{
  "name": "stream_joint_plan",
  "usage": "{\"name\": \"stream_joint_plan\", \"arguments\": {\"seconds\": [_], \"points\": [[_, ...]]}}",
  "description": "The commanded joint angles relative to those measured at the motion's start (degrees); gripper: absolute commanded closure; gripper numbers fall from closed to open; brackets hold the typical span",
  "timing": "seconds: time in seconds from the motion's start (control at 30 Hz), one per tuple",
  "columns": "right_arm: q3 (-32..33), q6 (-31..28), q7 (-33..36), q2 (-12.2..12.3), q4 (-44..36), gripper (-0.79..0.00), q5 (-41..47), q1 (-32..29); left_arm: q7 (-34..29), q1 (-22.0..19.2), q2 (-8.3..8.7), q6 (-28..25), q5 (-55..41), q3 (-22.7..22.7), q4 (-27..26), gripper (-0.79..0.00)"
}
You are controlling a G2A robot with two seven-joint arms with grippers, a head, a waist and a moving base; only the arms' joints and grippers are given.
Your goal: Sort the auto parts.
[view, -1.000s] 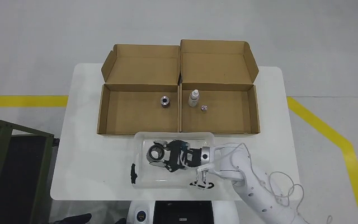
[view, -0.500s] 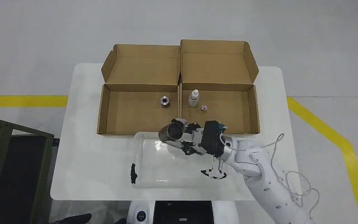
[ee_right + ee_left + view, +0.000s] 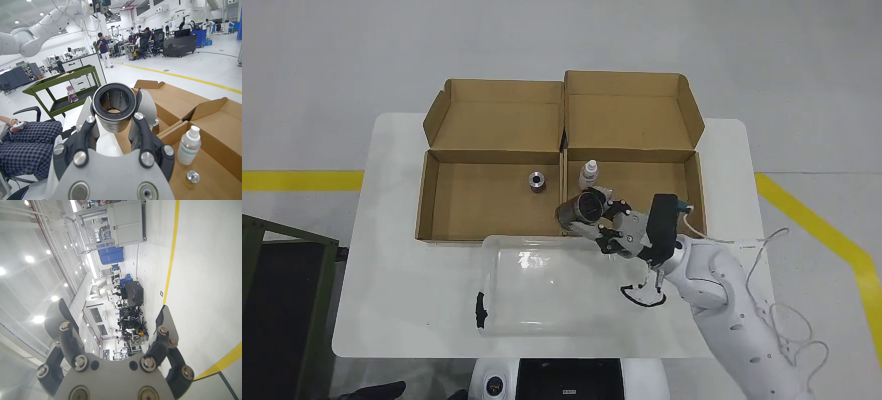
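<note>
Right tool [image 3: 594, 214] is swinging up out of the clear plastic tub [image 3: 542, 300], pinching the black-rimmed steel cylinder bearing [image 3: 580, 207] at mid-frame, carrying it high over the right-of-centre brown cardboard box [image 3: 647, 180], probably clearing its wall.

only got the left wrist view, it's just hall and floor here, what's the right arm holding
Observer: The right end effector is shut on a hollow cylindrical bearing, open end facing toward the wrist camera.
Operator: where is it over the table
Observer: In the top view it sits over the right cardboard box, at the robot-side corner next to the left cardboard box.
Operator: anything in that right box
Observer: A small white bottle stands upright there, with a small metal part beside it.
</note>
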Motion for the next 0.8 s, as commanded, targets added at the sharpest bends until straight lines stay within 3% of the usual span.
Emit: {"name": "stream_joint_plan", "arguments": {"seconds": [0.0,0.77], "points": [[0.08,-0.11,-0.17,0.0,0.69,0.0,0.58,0.31,0.0,0.0,0.0,0.0,0.0,0.0,0.0,-0.785],[-0.58,1.16,-1.17,-0.23,3.7,0.0,1.13,2.23,0.0,0.0,0.0,0.0,0.0,0.0,0.0,-0.785]]}}
